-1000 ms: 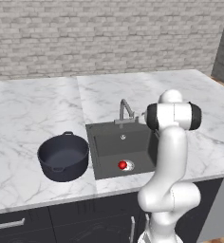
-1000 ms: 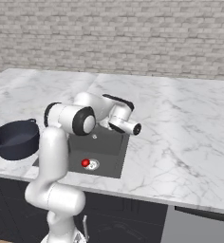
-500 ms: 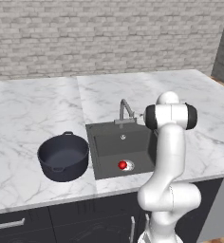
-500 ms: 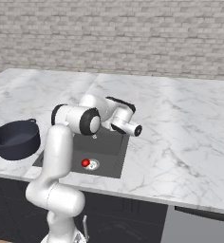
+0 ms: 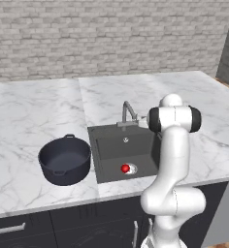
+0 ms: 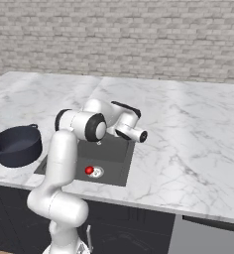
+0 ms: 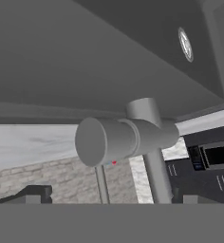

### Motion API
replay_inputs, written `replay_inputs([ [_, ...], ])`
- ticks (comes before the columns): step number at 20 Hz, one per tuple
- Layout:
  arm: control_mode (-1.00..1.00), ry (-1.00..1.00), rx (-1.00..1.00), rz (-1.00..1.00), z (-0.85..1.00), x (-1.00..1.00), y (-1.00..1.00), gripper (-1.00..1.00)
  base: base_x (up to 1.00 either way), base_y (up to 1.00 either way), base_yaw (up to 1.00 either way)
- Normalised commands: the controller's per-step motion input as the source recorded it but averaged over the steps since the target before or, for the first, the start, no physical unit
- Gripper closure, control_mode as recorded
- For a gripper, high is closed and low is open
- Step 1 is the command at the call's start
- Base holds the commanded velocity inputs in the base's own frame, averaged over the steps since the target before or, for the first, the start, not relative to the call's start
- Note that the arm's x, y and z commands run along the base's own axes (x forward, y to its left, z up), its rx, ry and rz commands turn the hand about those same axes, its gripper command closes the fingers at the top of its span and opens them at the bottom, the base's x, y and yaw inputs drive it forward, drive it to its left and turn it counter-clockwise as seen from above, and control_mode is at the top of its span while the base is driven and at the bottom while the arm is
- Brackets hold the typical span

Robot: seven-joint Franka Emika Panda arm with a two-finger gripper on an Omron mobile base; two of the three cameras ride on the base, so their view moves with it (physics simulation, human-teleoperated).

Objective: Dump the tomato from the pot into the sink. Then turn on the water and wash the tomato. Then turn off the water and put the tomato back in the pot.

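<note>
Nearest the camera in the hand view, the gripper (image 7: 106, 194) has its 2 fingers spread wide apart with nothing between them, the tips low at 7 and 5 o'clock. Just past them sits the faucet (image 7: 128, 137), its round cap end facing the lens at the centre. Over the last second the arm's upper link has swung a little toward the faucet in both base views, carrying the hand in close, while nothing else has shifted. That suggests the dump is done and the step in hand is reaching for the handle to start the water. Further off, the tomato (image 5: 125, 168) lies in the sink (image 5: 110, 144) beside the silver drain, at about 5 o'clock in the basin. The pot (image 5: 64, 159) stands upright and empty on the marble counter (image 5: 34, 111), at 9 o'clock from the sink.
</note>
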Motion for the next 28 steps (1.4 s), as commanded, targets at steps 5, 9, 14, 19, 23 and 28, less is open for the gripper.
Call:
replay_inputs([
  [5, -1.00, -0.01, 0.00, 0.00, 0.00, 0.18, 0.11, -1.00, 0.00, 0.00, 0.00],
  [9, -1.00, 0.00, 0.00, -0.01, 0.00, 0.36, 0.01, -1.00, 0.00, 0.00, 0.00],
  [14, -1.00, 0.00, 0.00, -0.02, -0.06, 0.37, 0.00, -1.00, 0.00, 0.00, 0.00],
  [19, -1.00, 0.00, 0.00, -0.02, -0.17, 0.34, 0.00, -1.00, 0.00, 0.00, 0.00],
  [23, -1.00, 0.00, 0.00, -0.02, -0.23, 0.23, 0.00, -1.00, 0.00, 0.00, 0.00],
  [28, -1.00, 0.00, 0.00, -0.02, -0.22, 0.18, 0.00, 1.00, 0.00, 0.00, 0.00],
])
